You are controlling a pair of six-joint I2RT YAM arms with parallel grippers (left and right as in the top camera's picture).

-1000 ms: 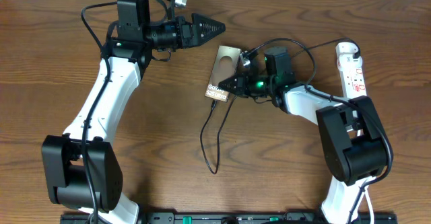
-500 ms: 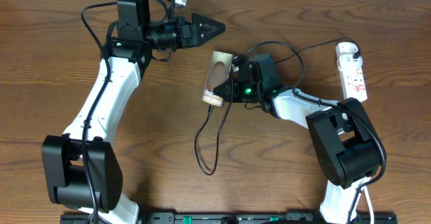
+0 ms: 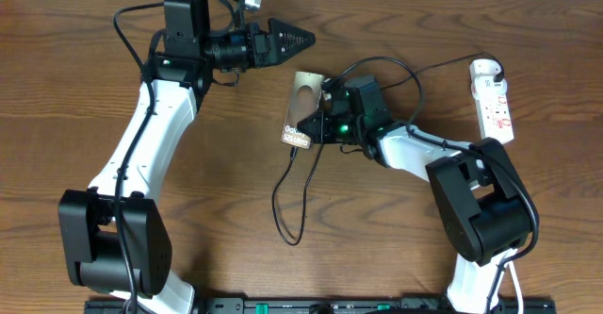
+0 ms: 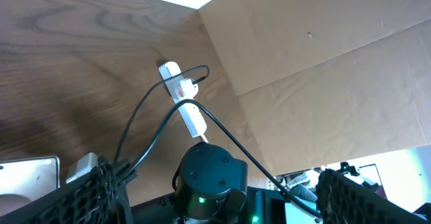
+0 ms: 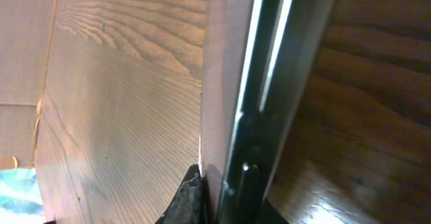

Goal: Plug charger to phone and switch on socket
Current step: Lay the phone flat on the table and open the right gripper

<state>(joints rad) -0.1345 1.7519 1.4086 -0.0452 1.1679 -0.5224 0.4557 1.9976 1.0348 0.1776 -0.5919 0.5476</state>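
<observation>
The phone point(image 3: 303, 105) is near the table's middle, its brownish face up, and looks lifted at one side. My right gripper point(image 3: 317, 131) is shut on its lower right edge. In the right wrist view the phone point(image 5: 222, 62) stands edge-on between the jaws point(image 5: 222, 190). The thin black charger cable point(image 3: 275, 201) loops on the table below the phone and reaches its lower edge; I cannot tell whether the tip is in. The white socket strip point(image 3: 492, 95) lies at the far right, and it also shows in the left wrist view point(image 4: 183, 101). My left gripper point(image 3: 294, 41) is open and empty above the phone.
A black cable point(image 3: 415, 69) arcs from the right wrist toward the socket strip. The back edge of the table runs along the top, with a white surface point(image 4: 323, 62) beyond it. Both arm bases stand at the front edge.
My right gripper has moved left with the phone in it, and the phone has shifted and tilted. The charger loop has slid left with it. The left arm has not moved.
</observation>
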